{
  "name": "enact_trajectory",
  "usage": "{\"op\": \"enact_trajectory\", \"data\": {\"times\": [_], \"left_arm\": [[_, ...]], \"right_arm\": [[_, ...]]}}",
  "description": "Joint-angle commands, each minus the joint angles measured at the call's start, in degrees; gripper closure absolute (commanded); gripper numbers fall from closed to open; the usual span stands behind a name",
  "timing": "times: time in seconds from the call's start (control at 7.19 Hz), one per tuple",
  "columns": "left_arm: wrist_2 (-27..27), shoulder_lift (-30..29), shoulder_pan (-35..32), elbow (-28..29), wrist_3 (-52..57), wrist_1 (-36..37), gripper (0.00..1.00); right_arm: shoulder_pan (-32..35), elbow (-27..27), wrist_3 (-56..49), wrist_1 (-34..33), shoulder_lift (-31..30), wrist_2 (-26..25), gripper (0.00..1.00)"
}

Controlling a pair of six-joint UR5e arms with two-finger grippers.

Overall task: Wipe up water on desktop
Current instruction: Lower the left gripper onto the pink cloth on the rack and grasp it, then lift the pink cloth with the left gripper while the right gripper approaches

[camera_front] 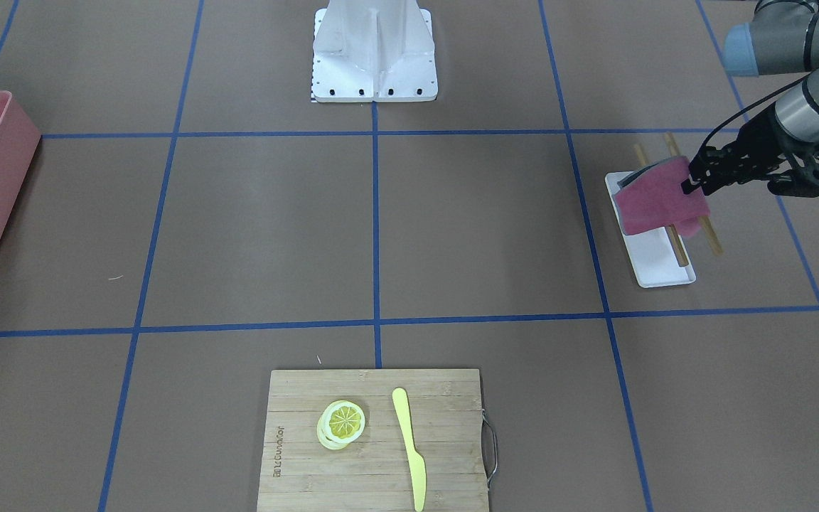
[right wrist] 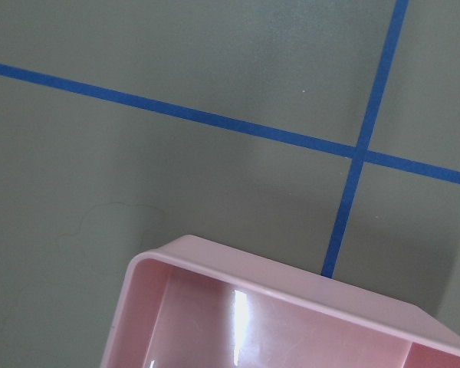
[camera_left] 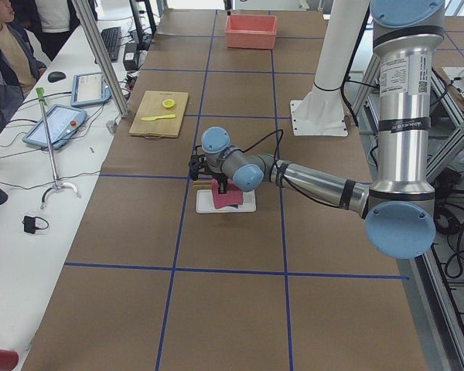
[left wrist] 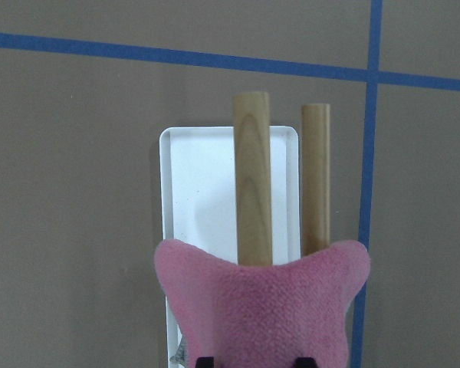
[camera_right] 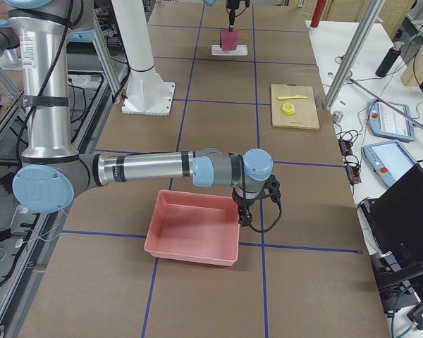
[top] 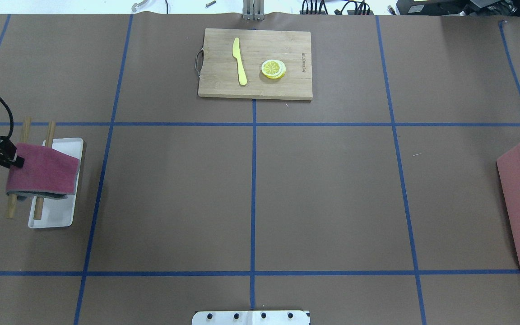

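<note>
Overhead exterior shows the left gripper (top: 15,161) closing on the pink cloth (top: 45,174) over the white tray (top: 54,215) at the left edge, so wiping the wide brown desktop (top: 323,194) looks not started yet.

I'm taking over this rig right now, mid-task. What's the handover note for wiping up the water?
Left gripper: still closing on the pink cloth, which hangs over the white tray and two sticks.
Right gripper: beside the pink bin; it is wide open.
Done: left gripper placed at the cloth, grip not yet closed.
Left: all the wiping. No water shows plainly on the desktop in any view, so locate it first.
</note>
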Motion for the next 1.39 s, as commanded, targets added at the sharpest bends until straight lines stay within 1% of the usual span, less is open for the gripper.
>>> {"op": "enact_trajectory", "data": {"times": [0.0,0.14,0.28,0.42,0.56,0.7,0.83,0.97,1.11,1.25], "left_arm": [[0.04,0.00,-0.05,-0.05,-0.01,0.02,1.00],[-0.04,0.09,-0.31,-1.01,-0.01,0.02,1.00],[-0.22,0.27,-0.75,-3.80,-0.01,0.20,1.00],[-3.53,0.27,-1.19,-6.00,-1.05,0.46,1.00],[-6.00,-0.78,-2.06,-6.90,-4.20,0.38,1.00],[-6.11,-4.79,-1.81,-8.12,-11.10,0.46,1.00],[-6.02,-13.62,-1.11,-7.35,-21.09,0.64,1.00],[-5.32,-21.80,1.76,-5.78,-28.94,0.64,1.00],[-0.79,-27.10,6.67,-5.41,-32.84,0.64,1.00],[8.82,-31.24,12.28,-4.71,-33.75,0.73,1.00]], "right_arm": [[0.00,0.13,0.00,0.01,-0.06,0.01,0.00],[0.00,0.22,0.00,0.01,-0.06,0.01,0.00],[0.00,0.48,0.00,0.01,-0.06,0.36,0.00],[0.00,0.66,0.00,0.01,-0.06,0.97,0.00],[0.00,0.83,0.00,0.01,0.03,1.33,0.00],[0.00,2.66,-0.09,0.01,-0.06,1.51,0.00],[-0.35,4.51,-0.09,0.10,-0.06,1.59,0.00],[-2.27,7.14,-0.09,0.10,0.20,1.68,0.00],[-4.64,10.12,0.35,0.10,0.81,2.12,0.00],[-6.40,11.98,0.35,2.10,1.34,6.13,0.00]]}}
